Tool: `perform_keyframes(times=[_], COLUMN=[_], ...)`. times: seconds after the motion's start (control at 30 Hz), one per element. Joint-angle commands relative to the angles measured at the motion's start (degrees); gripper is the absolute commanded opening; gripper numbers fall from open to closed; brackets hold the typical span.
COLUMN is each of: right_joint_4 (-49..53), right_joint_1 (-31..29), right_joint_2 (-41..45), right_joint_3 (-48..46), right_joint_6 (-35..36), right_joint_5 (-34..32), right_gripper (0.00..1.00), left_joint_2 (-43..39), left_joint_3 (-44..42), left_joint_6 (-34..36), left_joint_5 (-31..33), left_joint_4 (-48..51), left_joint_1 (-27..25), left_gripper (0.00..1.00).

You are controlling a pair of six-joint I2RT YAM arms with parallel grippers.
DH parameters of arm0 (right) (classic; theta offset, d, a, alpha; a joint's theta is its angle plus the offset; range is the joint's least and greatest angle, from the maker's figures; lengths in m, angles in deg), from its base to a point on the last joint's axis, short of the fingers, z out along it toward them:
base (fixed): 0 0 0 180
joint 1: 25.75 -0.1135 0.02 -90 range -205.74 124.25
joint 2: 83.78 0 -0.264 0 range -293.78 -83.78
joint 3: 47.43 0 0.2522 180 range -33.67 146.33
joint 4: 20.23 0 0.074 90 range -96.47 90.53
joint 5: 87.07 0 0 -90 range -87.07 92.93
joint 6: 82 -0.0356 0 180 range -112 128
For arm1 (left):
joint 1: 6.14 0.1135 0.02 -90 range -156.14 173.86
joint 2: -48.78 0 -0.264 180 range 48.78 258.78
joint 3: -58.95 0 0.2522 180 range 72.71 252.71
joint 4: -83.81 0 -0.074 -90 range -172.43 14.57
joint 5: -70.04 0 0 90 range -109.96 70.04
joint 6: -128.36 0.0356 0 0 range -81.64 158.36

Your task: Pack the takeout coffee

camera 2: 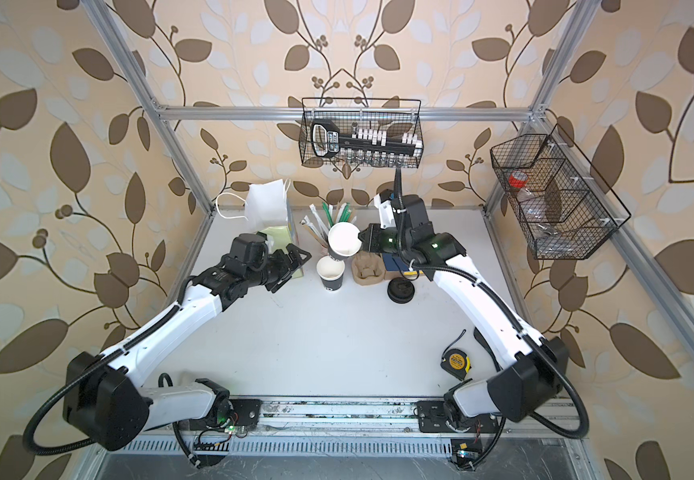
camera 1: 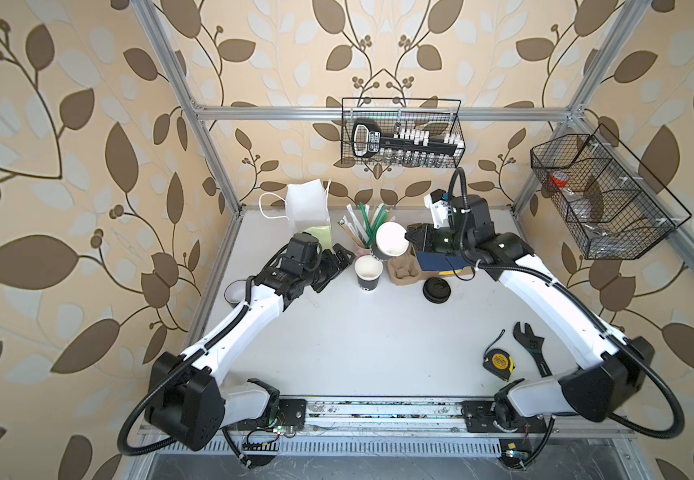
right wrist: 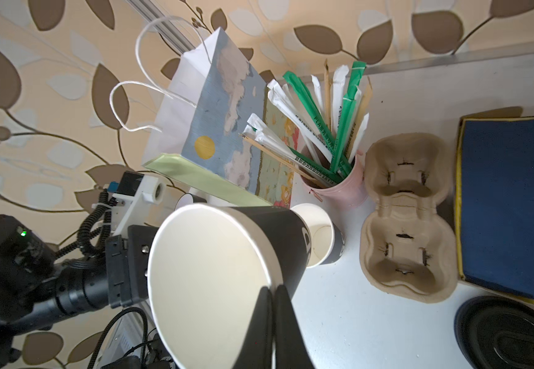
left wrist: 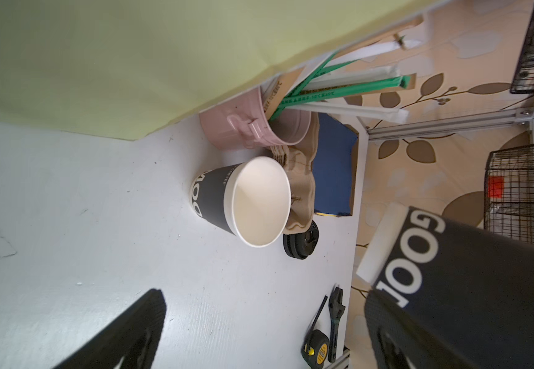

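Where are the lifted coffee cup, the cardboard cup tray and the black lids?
lifted coffee cup point(camera 1: 391, 244), in a top view, on its white inside.
cardboard cup tray point(right wrist: 408, 209), right wrist view, on the ridge between its wells.
black lids point(camera 1: 436, 289), in a top view, on the uppermost face.

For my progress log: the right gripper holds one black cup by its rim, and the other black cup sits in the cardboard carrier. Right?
No. The other black cup stands on the table beside the cardboard carrier, which is empty; the right wrist view shows it. The right gripper does hold one black cup by its rim.
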Motion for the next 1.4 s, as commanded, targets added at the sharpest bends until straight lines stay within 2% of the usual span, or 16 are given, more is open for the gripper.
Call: perform_keyframes(times=[0.0,0.2,0.33,0.43,0.57,0.77,0.87,1.1,1.23,1.37], right_joint_4=[3.1,2.6,2.6,1.1,-1.1,-1.7,-2.9,-4.4,-4.7,-3.7], right_joint_1=[-1.7,-4.3,-6.7,-7.7,-9.6,-11.9,-11.9,-11.9,-11.9,-11.8], right_joint_2=[5.5,15.8,20.3,22.3,23.1,21.4,21.5,19.8,18.9,19.5], right_joint_3=[-7.1,-21.0,-27.6,-32.9,-38.0,-40.5,-42.0,-43.0,-43.0,-41.9], right_joint_6=[2.3,1.8,1.1,0.0,-1.3,-1.9,-2.0,-2.5,-2.6,-2.5], right_joint_5=[-6.8,-11.2,-14.4,-14.6,-15.2,-17.3,-16.9,-16.0,-15.8,-16.7], right_gripper=[0.00,0.00,0.00,0.00,0.00,0.00,0.00,0.00,0.08,0.30], left_joint_2=[-5.7,-14.2,-20.1,-25.5,-33.9,-41.0,-42.3,-42.4,-42.3,-42.4], left_joint_3=[2.3,8.0,12.8,12.6,5.5,-3.3,-5.6,-7.8,-8.1,-8.2], left_joint_6=[3.2,12.3,19.9,24.8,25.0,24.6,24.8,24.9,25.1,25.3], left_joint_5=[2.4,3.4,11.1,18.0,27.9,30.8,32.7,31.4,30.7,30.8], left_joint_4=[6.2,18.9,28.9,31.6,29.1,23.1,22.5,21.1,20.7,20.5], left_joint_1=[-0.4,-0.5,-0.4,-0.5,-0.7,-0.7,-0.8,-0.8,-0.8,-0.8], left_gripper=[0.99,0.99,0.99,0.99,0.99,0.99,0.99,0.99,0.99,0.99])
